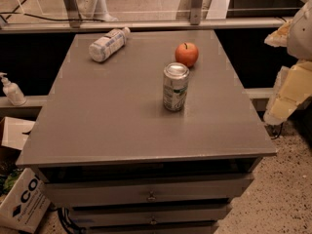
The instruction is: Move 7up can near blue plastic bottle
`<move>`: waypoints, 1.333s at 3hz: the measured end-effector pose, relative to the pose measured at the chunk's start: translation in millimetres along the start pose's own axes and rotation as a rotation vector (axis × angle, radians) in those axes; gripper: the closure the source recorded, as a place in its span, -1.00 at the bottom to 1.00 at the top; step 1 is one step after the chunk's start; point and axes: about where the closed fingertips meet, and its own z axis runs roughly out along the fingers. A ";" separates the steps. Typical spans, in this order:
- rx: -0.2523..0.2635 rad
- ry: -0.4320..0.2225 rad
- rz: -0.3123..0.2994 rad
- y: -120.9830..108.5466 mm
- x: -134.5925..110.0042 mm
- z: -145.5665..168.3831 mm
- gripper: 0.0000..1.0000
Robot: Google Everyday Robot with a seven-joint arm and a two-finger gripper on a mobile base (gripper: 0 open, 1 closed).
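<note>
Three things on the surface [97, 130]: can, apple and bottle, in that order from the front edge to the far edge.
7up can [175, 87]: stands upright a little right of the middle of the surface, silver top up and long axis vertical; it is the closest of the three to the front edge.
Gripper [290, 94]: hangs off the right edge of the surface, roughly level with the can in depth and holding nothing; it is wide open.
Can from gripper: inward across the right edge, toward the left edge, with bare surface between them.
Apple [186, 54]: just behind the can, slightly toward the right edge; it looks near the can but apart from it.
Blue plastic bottle [108, 44]: lies on its side by the far left corner, with the cap toward the far edge and its long axis slanting; it is well apart from the can.
Coming move, as I judge it: reach in from the right edge, grasp the can's sides, then carry it diagonally toward the far left corner. The apple lies off that line.
Risk: the lying bottle may roll if nudged, so the can should be set down beside it, not against it.
</note>
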 end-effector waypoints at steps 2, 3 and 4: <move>-0.043 -0.223 0.072 -24.8 -6.5 42.0 -1.00; -0.069 -0.348 0.105 -25.0 -14.5 63.6 -1.00; -0.090 -0.467 0.123 -22.8 -28.8 76.1 -1.00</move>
